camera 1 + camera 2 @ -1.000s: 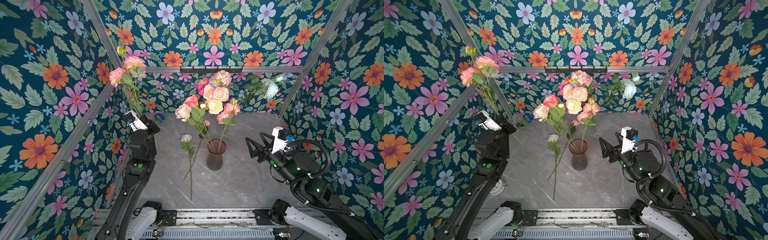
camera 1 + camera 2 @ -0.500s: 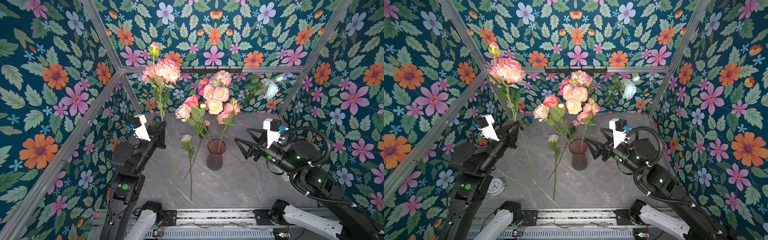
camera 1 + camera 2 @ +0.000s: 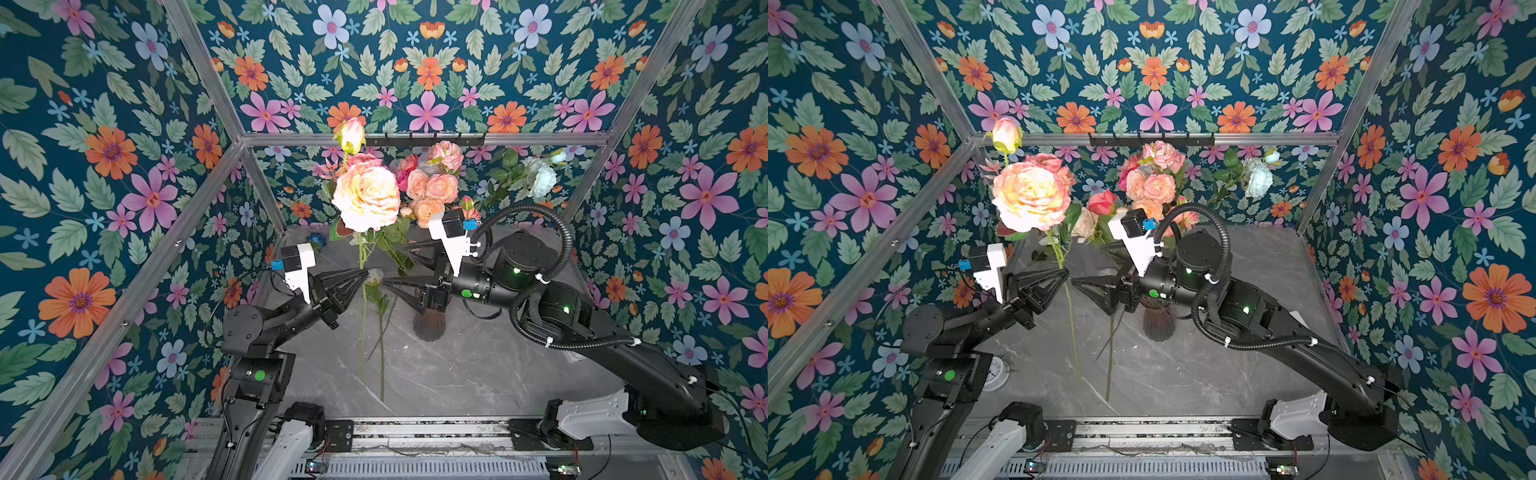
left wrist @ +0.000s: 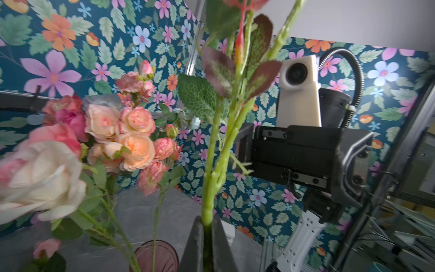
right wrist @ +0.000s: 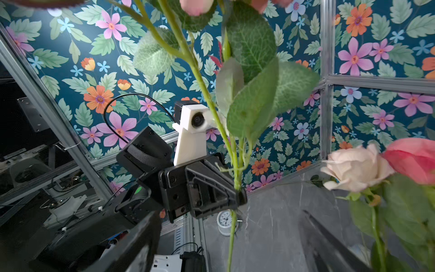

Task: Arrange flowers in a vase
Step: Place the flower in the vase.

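My left gripper [image 3: 365, 272] [image 3: 1065, 272] [image 4: 207, 221] is shut on the green stem [image 4: 211, 179] of a large peach-pink flower [image 3: 365, 197] [image 3: 1032, 195], held upright left of the vase, with a bud [image 3: 351, 135] above it. The stem's lower end [image 3: 363, 332] hangs toward the table. My right gripper [image 3: 395, 266] [image 3: 1088, 264] [image 5: 230, 215] is open, its tips just right of that stem. The dark pink ribbed vase [image 3: 430, 328] [image 3: 1156, 328] [image 4: 155, 254] holds several pink and peach flowers [image 3: 432, 187] [image 4: 131, 131]. One pale flower [image 3: 376, 276] lies on the table.
A pale blue-white flower [image 3: 542, 178] leans at the back right and a deep blue one [image 3: 316, 239] lies at the back left. A small white clock [image 3: 996, 370] [image 5: 226, 221] stands near the left arm's base. Patterned walls enclose the grey marble table [image 3: 478, 374].
The left arm has swung its flower from the left wall to beside the vase, upright. The right gripper has reached left, past the vase, up to the held stem.
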Robot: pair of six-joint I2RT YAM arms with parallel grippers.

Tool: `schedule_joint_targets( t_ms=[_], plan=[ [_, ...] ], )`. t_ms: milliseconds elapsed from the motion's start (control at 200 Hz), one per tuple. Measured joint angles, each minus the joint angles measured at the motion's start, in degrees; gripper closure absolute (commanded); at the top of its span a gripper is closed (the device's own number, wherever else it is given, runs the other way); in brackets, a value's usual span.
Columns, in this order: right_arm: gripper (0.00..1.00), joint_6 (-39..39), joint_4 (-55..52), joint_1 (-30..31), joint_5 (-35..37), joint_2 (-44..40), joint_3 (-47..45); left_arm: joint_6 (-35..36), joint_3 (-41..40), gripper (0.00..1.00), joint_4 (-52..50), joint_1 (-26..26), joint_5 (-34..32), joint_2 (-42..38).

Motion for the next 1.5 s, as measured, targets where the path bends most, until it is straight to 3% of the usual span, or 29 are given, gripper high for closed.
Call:
schedule_joint_targets(
  t_ms=[165,235,395,445,460,580,700,880,955,1060,1220,1500],
  plan=[
    [0.11,0.6,0.4,0.5,-2.3,4.6,4.1,-5.5,-2.4,1.00,7.0,0.0,5.3,0.6],
    [0.19,0.6,0.5,0.6,-2.5,6.1,5.6,-8.0,-3.6,1.00,10.8,0.0,6.8,1.0],
    [0.65,0.4,0.1,0.5,-2.9,8.7,8.9,-13.6,-5.8,1.00,19.4,-0.7,9.9,3.1],
    [0.92,0.2,-0.1,0.5,-3.0,9.0,9.4,-14.6,-6.3,1.00,21.0,-0.9,10.3,3.5],
    [1.00,0.0,-0.2,0.5,-2.9,9.0,9.5,-15.0,-6.3,0.91,21.4,-1.0,10.3,3.6],
    [1.00,-0.5,-0.9,0.4,-1.3,7.5,8.0,-14.3,-5.4,0.22,19.5,-1.2,9.6,3.5],
    [1.00,-2.5,-2.0,0.7,1.0,2.4,3.2,-7.3,-2.3,0.01,8.0,-1.2,3.3,1.3],
    [1.00,-8.0,-2.9,0.5,10.7,-7.0,-3.5,3.1,2.3,0.00,-12.1,-1.2,-20.0,-0.6],
    [1.00,-11.1,-3.2,0.6,15.1,-9.7,-4.3,5.2,0.3,0.01,-18.6,-1.2,-31.7,-1.7],
    [1.00,-16.1,-2.3,0.3,20.9,-12.4,-4.5,6.4,-3.8,0.01,-23.8,-1.1,-42.1,-3.8],
    [1.00,-21.2,-1.5,-3.5,25.0,-13.7,-2.3,6.9,-7.4,0.01,-26.6,-1.2,-48.4,-5.1],
    [1.00,-24.4,-0.3,-10.0,24.9,-11.1,-0.1,6.9,-10.0,0.01,-28.4,-1.2,-50.6,-4.8]
  ],
)
